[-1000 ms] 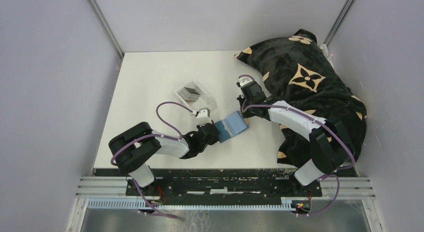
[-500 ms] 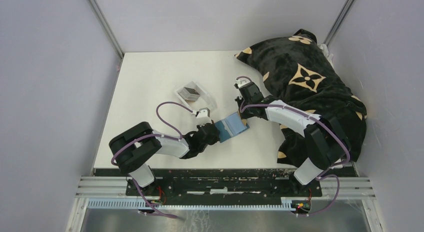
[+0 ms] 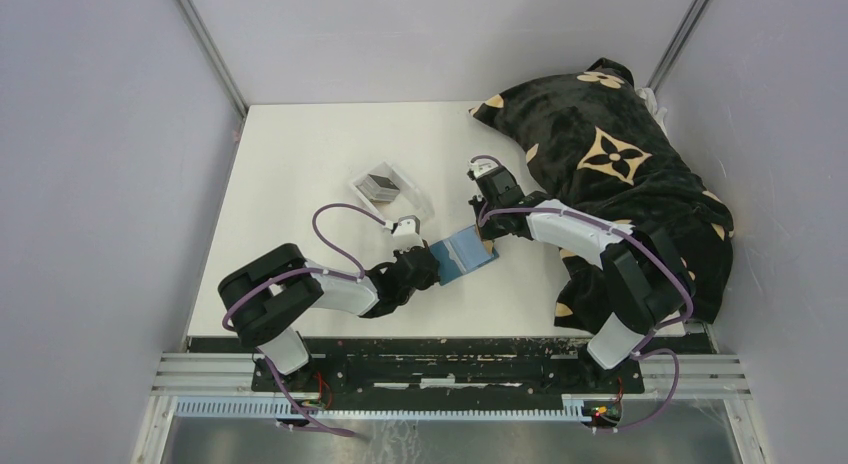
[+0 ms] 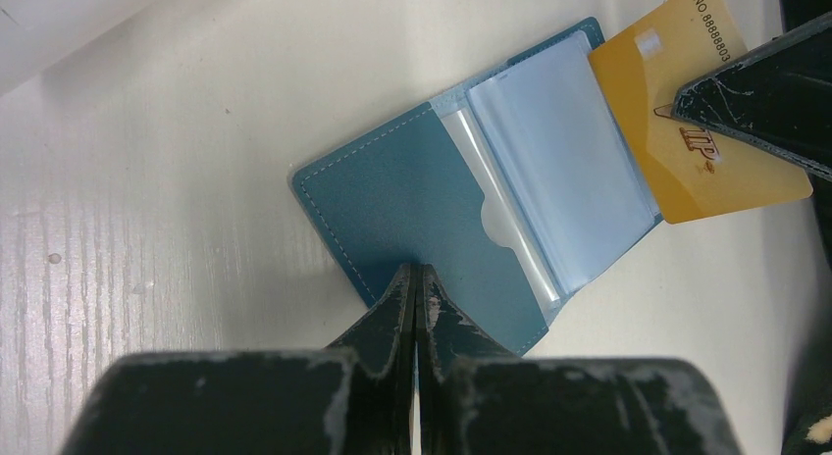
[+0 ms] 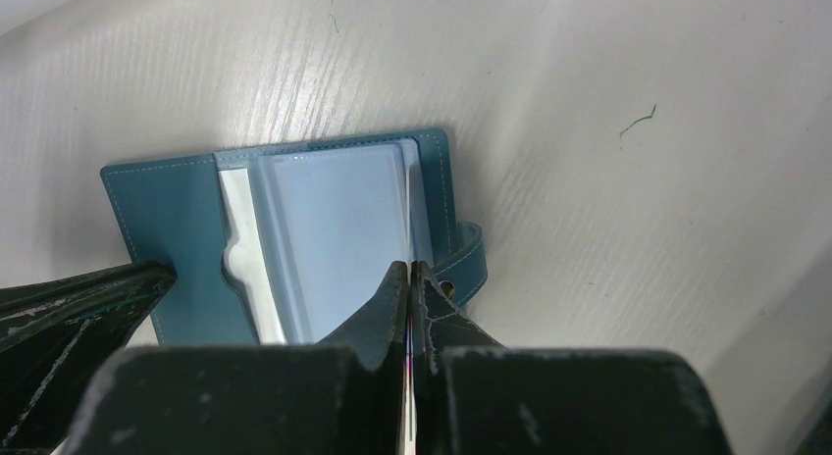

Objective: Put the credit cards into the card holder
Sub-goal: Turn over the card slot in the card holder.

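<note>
Left gripper (image 4: pixel 413 278) is clamping the teal leather wallet (image 4: pixel 412 195) open on the bench (image 3: pixel 300 154). Right gripper (image 5: pixel 409 274) is pinching a thin gold card (image 4: pixel 687 141), aiming for its clear sleeve (image 4: pixel 554 176).

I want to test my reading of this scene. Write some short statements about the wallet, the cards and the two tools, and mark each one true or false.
1. The wallet lies open, its clear sleeves showing. True.
2. The gold card is fully inside a sleeve. False: most of it sticks out past the wallet's outer edge.
3. The right tool is shut on the gold card. True.
4. The left tool hangs wide open above the tray. False: it is shut, with its tip at the edge of the wallet's teal cover.
5. The tray holds nothing. False: a dark stack lies in it.
</note>
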Motion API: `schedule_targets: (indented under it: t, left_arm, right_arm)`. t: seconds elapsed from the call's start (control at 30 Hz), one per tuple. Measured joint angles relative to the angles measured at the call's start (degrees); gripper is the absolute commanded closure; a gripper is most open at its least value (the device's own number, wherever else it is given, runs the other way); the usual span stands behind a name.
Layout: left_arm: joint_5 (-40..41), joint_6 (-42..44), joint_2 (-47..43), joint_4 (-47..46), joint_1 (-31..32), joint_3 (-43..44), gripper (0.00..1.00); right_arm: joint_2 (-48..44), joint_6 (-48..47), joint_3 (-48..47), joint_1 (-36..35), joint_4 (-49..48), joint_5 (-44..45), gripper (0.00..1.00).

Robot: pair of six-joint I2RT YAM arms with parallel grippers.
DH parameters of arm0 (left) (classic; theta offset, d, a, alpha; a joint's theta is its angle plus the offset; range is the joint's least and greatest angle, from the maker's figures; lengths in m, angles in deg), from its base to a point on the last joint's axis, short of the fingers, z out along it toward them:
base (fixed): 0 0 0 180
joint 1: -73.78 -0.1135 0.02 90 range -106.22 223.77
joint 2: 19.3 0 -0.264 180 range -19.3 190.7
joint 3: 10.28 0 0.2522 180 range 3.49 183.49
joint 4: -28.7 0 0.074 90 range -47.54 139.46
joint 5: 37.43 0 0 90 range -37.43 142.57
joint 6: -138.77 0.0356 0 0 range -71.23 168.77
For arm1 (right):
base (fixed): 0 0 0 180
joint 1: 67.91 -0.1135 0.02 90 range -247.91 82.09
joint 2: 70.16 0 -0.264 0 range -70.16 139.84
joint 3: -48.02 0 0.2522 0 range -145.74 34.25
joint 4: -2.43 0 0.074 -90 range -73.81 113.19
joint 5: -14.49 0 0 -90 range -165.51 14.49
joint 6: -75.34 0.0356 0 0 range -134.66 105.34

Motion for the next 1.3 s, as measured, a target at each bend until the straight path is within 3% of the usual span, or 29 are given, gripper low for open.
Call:
schedule_targets:
  t: [0.33, 1.3]
  left_arm:
    - [0.1, 0.0, 0.0, -0.1, 0.0, 0.0, 0.97]
    - [0.6, 0.0, 0.5, -0.9, 0.2, 0.0, 0.97]
  right_arm:
    - [0.0, 0.1, 0.0, 1.3, 0.0, -1.9, 0.99]
    - [1.3, 2.6, 2.4, 10.8, -3.1, -20.0, 0.99]
